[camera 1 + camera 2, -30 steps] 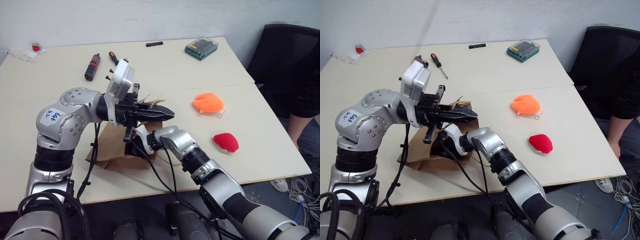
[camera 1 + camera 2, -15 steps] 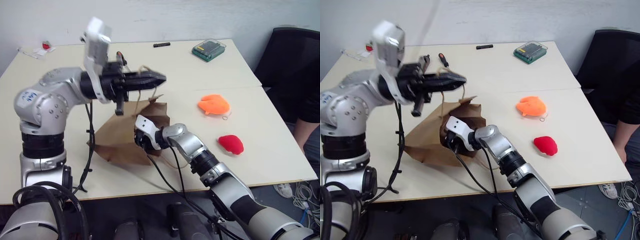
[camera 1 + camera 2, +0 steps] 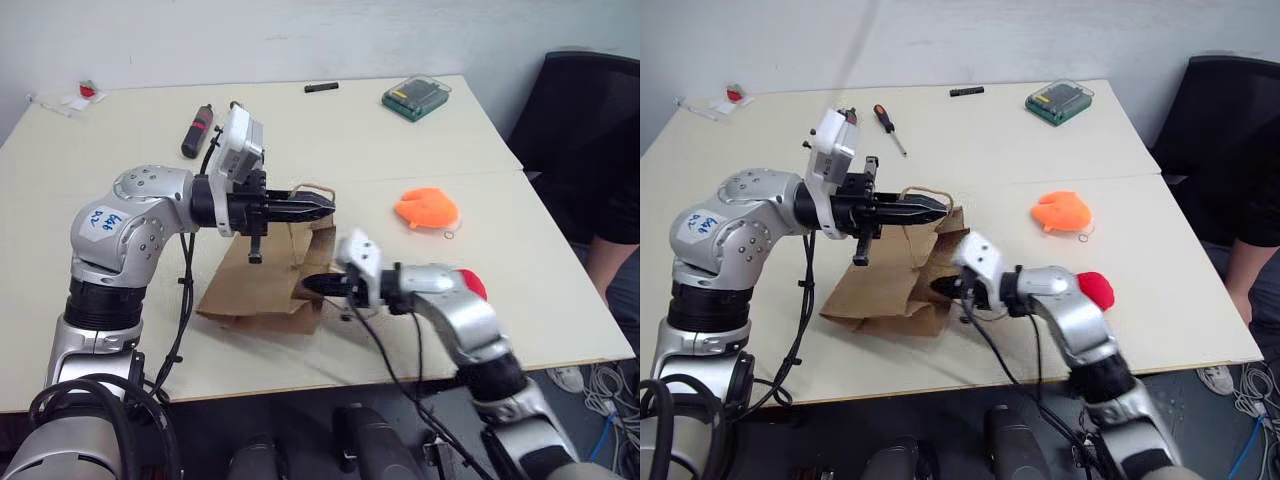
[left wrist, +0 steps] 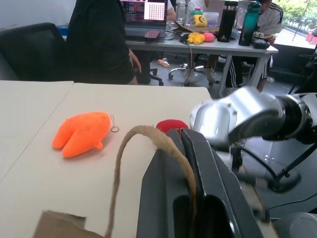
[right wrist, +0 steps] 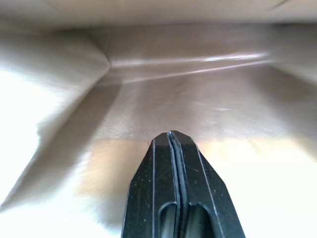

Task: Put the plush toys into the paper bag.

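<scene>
The paper bag [image 3: 265, 285] lies on its side near the middle of the bench [image 3: 120, 130], its mouth turned toward the right and raised; the left gripper [image 3: 325, 208] is pinched closed on one cord handle [image 4: 143, 136], holding that edge of the mouth up; the right gripper [image 3: 312, 285] is also closed, holding nothing, with its tips pointing left at the bag's mouth, and its wrist view looks along the brown paper inside [image 5: 198, 99]. The orange plush toy [image 3: 426, 209] rests on the bench to the right of the bag, well apart from it; the red plush toy [image 3: 1096, 290] lies nearer and further right, partly hidden behind the right arm. On the far side of the bench lie a screwdriver [image 3: 888, 128], a dark-handled tool [image 3: 197, 132], a small black bar [image 3: 321, 87] and a green case [image 3: 415, 97]; a person [image 3: 612, 190] sits at the right edge.
</scene>
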Action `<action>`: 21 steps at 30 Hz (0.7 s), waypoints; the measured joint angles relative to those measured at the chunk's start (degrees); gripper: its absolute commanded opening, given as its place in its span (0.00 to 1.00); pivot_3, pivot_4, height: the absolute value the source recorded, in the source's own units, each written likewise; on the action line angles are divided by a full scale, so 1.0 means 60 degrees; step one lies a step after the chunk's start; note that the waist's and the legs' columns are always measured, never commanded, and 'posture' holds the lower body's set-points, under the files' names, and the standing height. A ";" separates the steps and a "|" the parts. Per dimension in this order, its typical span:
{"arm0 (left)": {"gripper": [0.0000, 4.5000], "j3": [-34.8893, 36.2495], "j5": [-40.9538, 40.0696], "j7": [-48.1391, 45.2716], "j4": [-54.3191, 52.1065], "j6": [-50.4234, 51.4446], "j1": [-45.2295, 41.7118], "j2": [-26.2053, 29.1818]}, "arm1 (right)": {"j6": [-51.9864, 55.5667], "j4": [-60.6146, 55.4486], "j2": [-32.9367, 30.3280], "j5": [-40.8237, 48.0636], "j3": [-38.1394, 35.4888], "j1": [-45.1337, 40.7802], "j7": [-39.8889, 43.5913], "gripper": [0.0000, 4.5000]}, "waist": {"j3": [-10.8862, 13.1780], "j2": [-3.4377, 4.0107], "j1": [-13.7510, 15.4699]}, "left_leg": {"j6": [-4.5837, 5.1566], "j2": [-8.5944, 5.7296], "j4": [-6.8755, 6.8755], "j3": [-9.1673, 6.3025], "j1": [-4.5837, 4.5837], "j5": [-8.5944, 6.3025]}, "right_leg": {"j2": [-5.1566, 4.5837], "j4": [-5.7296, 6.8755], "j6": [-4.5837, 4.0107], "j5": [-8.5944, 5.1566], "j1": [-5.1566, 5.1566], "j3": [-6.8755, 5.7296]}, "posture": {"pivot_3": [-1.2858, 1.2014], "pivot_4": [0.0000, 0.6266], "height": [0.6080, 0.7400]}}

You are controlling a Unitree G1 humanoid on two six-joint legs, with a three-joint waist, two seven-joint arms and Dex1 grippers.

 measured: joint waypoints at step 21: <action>0.00 -0.0015 0.0241 -0.0682 0.0477 -0.0225 -0.0016 0.0032 | 0.2258 -0.1248 -0.3082 0.1374 -0.4363 0.0824 -0.2493 0.79 | 0.0005 -0.0007 0.0003 | 0.0004 -0.0010 -0.0025 0.0020 0.0017 0.0003 | 0.0017 -0.0027 0.0008 0.0002 0.0008 0.0029 | 0.52 0.24 1.00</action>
